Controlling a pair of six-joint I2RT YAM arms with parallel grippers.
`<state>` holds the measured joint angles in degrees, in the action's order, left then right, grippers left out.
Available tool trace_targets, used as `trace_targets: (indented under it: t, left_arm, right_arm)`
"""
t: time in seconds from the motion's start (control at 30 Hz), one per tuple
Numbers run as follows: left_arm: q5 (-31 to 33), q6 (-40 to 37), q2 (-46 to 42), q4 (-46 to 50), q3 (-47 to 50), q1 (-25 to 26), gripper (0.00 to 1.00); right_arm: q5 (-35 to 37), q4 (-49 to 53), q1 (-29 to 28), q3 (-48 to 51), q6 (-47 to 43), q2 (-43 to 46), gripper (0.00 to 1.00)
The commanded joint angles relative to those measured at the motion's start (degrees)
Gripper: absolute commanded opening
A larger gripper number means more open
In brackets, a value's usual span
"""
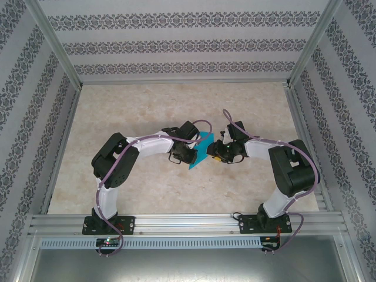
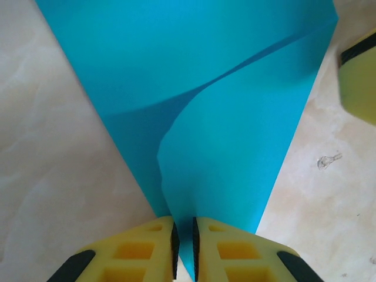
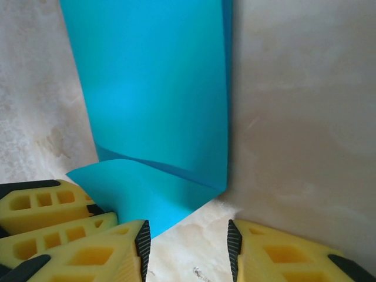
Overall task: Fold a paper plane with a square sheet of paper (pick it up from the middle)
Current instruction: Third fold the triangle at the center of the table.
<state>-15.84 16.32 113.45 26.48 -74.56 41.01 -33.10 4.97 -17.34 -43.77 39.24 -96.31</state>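
Observation:
The square sheet of paper (image 1: 203, 151) is teal-blue and lying on the table between the two arms, near the table's middle. In the left wrist view the sheet (image 2: 223, 117) is bent over itself, one layer curving across the other and narrowing to a point at the jaws. My left gripper (image 2: 184, 247) is closing on that lower point, with the paper between the black pads. My right gripper (image 3: 188, 241) stands open just right of the sheet (image 3: 158, 106), whose lower corner is by its left finger (image 3: 126, 249); bare table shows between the jaws.
The beige marbled table (image 1: 147, 106) has free room all around the arms. Patterned walls and aluminium posts (image 1: 56, 44) enclose the back and sides. A metal rail (image 1: 188, 223) runs along the near edge by both bases.

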Motion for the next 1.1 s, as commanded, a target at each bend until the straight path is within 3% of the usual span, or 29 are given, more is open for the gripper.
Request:
trace_targets:
  t: [0.0,0.47,0.77,1.07]
  left_arm:
    - [1.36,-1.91,1.50,0.15,-0.69,-0.67,0.18]
    - [1.11,-2.08,2.39,-0.20,0.78,-0.84,0.16]
    - [0.59,-2.00,2.30,-0.69,2.09,-1.55,0.14]
    - [-0.26,-1.81,3.22,-0.90,2.15,-1.82,0.12]
  right_arm:
    - [-1.42,-2.04,0.02,-0.95,0.89,-1.46,0.41]
    - [-4.24,-5.41,-0.54,-2.86,3.56,-3.58,0.37]
    - [0.05,1.70,-0.60,-3.50,1.15,0.16,0.36]
    - [-1.24,-0.10,-0.73,-4.54,2.53,-2.07,0.36]
